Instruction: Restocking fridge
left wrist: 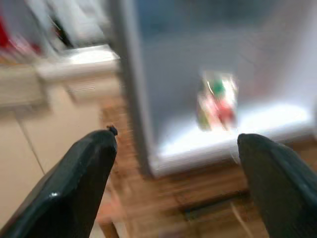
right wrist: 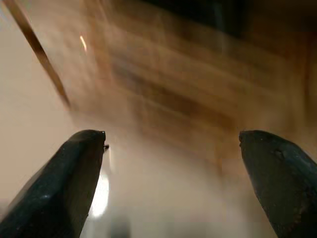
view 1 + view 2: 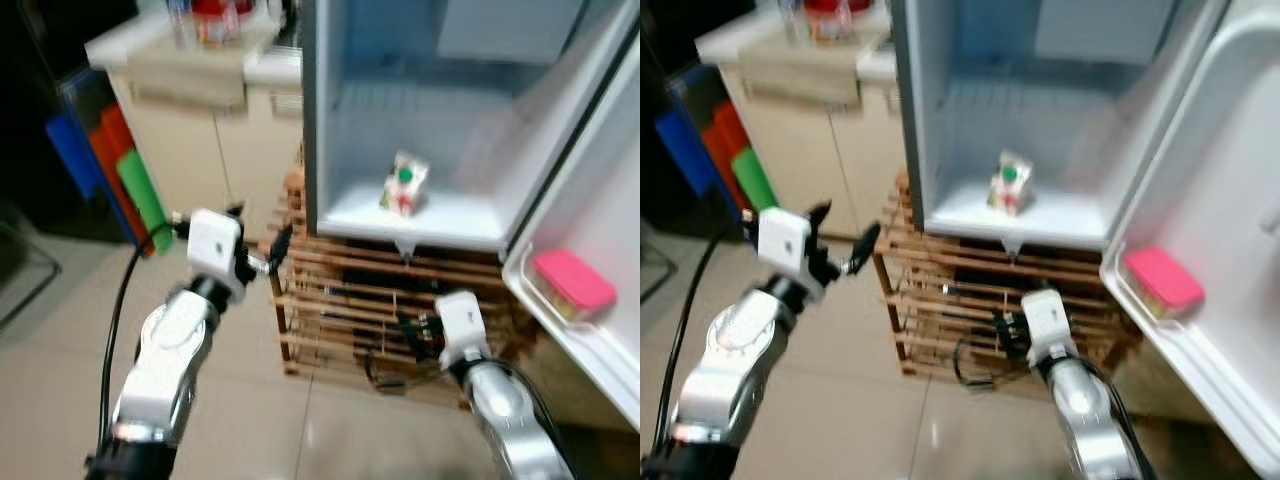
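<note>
The small fridge (image 3: pixel 320 120) stands open on a wooden slatted rack (image 3: pixel 330 310). A white carton with red and green print (image 3: pixel 404 185) stands on its bottom shelf, also seen blurred as the carton (image 1: pixel 217 101) in the left wrist view. A pink box (image 3: pixel 572 280) lies in the door shelf (image 3: pixel 560 330) at the right. My left gripper (image 3: pixel 258 240) is raised left of the fridge, open and empty, its fingers (image 1: pixel 74 188) wide apart. My right gripper (image 3: pixel 412 335) is low before the rack, open and empty, with fingers (image 2: pixel 59 188) spread.
A beige cabinet (image 3: pixel 190 130) with items on its counter stands left of the fridge. Blue, red and green panels (image 3: pixel 120 170) lean beside it. The open fridge door (image 3: pixel 600 230) juts out at the right. Tiled floor (image 3: pixel 60 340) lies below.
</note>
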